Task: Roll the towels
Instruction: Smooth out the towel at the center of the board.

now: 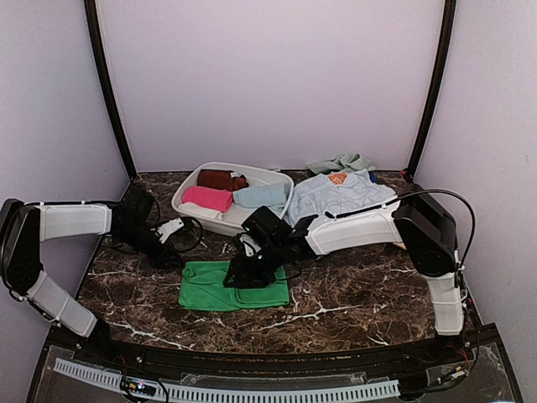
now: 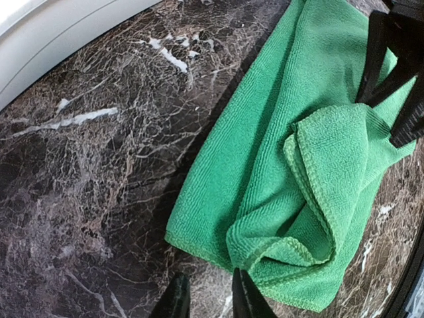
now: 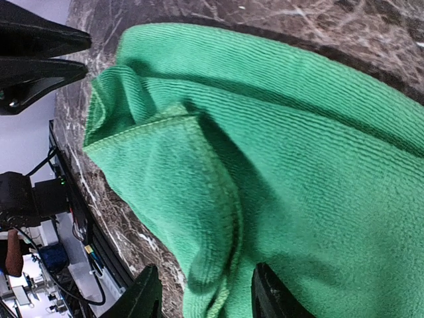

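Observation:
A bright green towel lies on the dark marble table near the front, with one corner folded back over itself. My left gripper is low at the towel's left edge, open by a narrow gap with only marble between its fingers; the right-hand finger touches the hem. My right gripper stands open over the towel's folded edge, which lies loosely between its fingers. In the top view the right gripper rests on the towel's upper middle and the left gripper sits just beyond its upper left corner.
A white oval basin behind the green towel holds rolled pink, brown and pale blue towels. A pale blue cloth lies spread at the back right, with a grey-green one by the wall.

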Tool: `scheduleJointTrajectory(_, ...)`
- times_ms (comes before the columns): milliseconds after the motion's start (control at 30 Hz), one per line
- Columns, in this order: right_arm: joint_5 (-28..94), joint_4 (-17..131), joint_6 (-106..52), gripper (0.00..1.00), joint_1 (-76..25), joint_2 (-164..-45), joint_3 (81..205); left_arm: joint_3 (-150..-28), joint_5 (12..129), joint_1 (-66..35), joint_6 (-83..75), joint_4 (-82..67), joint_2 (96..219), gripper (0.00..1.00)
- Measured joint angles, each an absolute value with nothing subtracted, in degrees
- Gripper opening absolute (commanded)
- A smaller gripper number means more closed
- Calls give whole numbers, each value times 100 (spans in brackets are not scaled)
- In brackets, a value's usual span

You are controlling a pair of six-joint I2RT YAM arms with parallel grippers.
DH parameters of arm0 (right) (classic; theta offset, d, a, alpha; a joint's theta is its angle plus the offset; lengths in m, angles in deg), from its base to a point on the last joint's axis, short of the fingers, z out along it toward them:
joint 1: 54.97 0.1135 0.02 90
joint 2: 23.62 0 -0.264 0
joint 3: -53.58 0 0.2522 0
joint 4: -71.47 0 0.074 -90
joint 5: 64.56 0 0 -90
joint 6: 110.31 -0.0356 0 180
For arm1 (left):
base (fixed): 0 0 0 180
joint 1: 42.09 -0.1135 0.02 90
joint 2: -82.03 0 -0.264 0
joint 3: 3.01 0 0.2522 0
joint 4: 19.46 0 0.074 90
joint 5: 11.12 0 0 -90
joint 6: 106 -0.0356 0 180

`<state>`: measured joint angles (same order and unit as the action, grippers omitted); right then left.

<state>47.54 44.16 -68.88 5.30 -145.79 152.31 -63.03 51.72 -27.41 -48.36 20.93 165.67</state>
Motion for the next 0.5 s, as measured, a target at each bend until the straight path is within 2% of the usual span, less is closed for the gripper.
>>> scheduleJointTrajectory(100,4903,4683,-6899,46,554,-14588,15231,-6303,5194,-2739,-4799,1988,16698,16)
scheduleJointTrajectory(267,5067,5052,-6899,47,603,-14592,15231,-6274,5316,-2735,-4725,1824,16877,4)
scheduleJointTrajectory(500,5133,5249,-6488,47,1003,-14588,15231,-6268,5528,-2735,-4631,1763,16897,2)
